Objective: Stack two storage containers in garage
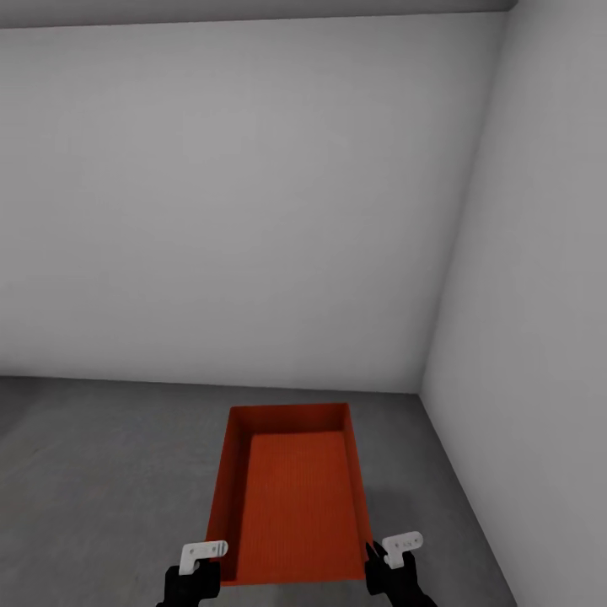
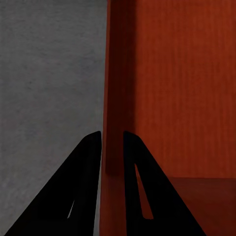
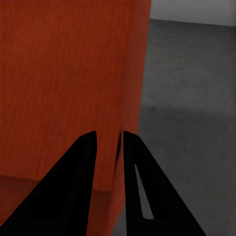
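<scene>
**One bin carried two-handed into a bare garage corner**

The pale grey walls (image 1: 253, 202) take up the upper two thirds of the head view, meeting in a corner at the right. The plain walls suggest the garage. Below them the dark grey concrete floor (image 1: 101, 472) runs across the lower third. No car or door can be seen from this angle.

At lower centre of the head view sits a single orange-red storage container (image 1: 295, 497), open side up, long axis pointing away toward the wall. It is gripped at its near end by both arms, one on each long side wall, which is probably the steadiest way to carry a thin-walled bin without it twisting. Whether it hangs above the floor or already rests on it cannot be judged; no clear shadow or gap shows beneath it.

The left gripper (image 2: 112, 142) has its fingers clenched on the bin's left wall: in the left wrist view the thin orange wall runs between the two dark fingers, one outside over the concrete, one inside. The right gripper (image 3: 109, 142) clamps the right wall the same way in the right wrist view.

Both arms are cut off at the bottom of the head view. The white brackets beside the wrists are too small to read. The container's ribbed base is bare as far as it shows.
</scene>
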Robot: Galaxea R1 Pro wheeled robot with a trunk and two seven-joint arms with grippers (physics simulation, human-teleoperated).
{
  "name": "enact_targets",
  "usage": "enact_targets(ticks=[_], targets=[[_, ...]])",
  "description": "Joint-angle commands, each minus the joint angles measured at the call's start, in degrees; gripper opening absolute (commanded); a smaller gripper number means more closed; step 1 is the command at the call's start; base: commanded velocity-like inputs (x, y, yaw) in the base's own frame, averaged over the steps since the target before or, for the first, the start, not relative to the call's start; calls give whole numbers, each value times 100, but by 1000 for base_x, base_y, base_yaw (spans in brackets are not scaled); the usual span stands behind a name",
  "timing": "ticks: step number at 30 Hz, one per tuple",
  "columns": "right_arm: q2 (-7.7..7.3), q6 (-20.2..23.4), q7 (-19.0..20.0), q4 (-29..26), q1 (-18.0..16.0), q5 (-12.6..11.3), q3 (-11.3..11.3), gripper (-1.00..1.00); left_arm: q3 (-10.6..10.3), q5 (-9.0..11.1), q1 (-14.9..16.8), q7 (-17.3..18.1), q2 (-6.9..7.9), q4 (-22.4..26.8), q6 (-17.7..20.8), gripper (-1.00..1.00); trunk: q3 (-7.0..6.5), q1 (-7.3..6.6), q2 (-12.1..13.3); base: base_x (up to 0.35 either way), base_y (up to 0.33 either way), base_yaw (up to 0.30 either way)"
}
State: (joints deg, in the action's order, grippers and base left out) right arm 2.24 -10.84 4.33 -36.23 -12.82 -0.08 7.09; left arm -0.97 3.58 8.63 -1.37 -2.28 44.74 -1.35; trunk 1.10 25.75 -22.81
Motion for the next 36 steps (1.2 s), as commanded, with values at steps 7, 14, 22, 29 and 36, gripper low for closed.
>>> enact_targets(ticks=[7, 14, 22, 29, 36], targets=[[4, -6, 33, 20, -1, -27, 434, -100, -138, 20, 7, -29, -133, 7, -14, -100, 11, 4, -11, 119, 0, -20], [4, -6, 33, 21, -1, -27, 434, -100, -140, 20, 7, -30, -133, 8, -14, -100, 16, 4, -11, 7, 0, -141], [4, -6, 33, 21, -1, -27, 434, -100, -140, 20, 7, -21, -141, 7, -14, -100, 16, 4, -11, 0, 0, -12], [4, -6, 33, 20, -1, -27, 434, -100, -139, 20, 7, -21, -141, 8, -14, -100, 16, 4, -11, 0, 0, 0], [4, -6, 33, 20, -1, -27, 434, -100, -140, 20, 7, -21, -141, 8, -14, -100, 16, 4, -11, 0, 0, 0]])
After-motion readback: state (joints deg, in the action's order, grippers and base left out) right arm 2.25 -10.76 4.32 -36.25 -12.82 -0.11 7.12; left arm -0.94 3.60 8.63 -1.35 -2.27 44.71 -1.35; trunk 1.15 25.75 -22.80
